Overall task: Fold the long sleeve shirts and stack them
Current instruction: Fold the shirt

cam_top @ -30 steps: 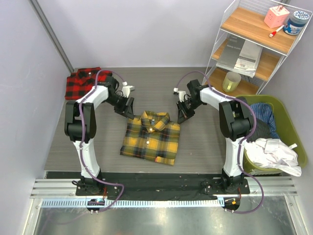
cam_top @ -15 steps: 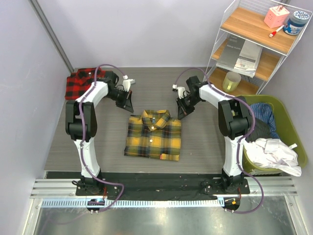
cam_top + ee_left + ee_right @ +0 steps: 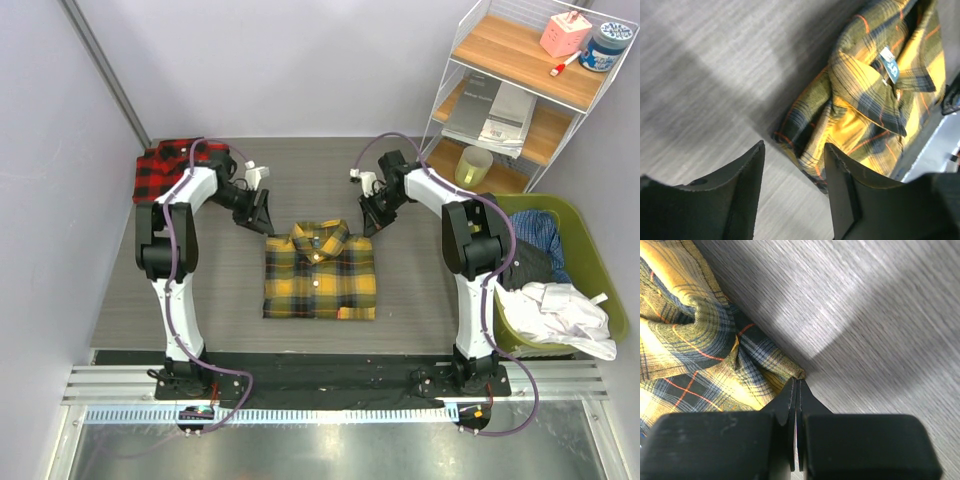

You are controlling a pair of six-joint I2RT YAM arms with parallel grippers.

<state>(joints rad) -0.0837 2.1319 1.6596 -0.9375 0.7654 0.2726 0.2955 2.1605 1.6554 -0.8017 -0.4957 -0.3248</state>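
The yellow-and-black check shirt (image 3: pixel 320 275) lies folded into a rectangle at the table's middle, collar toward the back. My left gripper (image 3: pixel 265 220) is at its back left corner. In the left wrist view the gripper (image 3: pixel 794 150) is open, and the shirt's (image 3: pixel 875 100) corner lies between the fingers, touching neither. My right gripper (image 3: pixel 366 222) is at the back right corner. In the right wrist view it (image 3: pixel 797 381) is shut, pinching the bunched corner of the shirt (image 3: pixel 690 340). The red-and-black check shirt (image 3: pixel 165 168) lies folded at the back left.
A wire shelf (image 3: pixel 510 90) with papers, a yellow cup (image 3: pixel 473 165) and small items stands at the back right. A green basket (image 3: pixel 545 203) of clothes sits at the right. A wall runs along the left.
The yellow shirt has slid toward the back and turned square to the table. Both grippers have moved back with its back corners.
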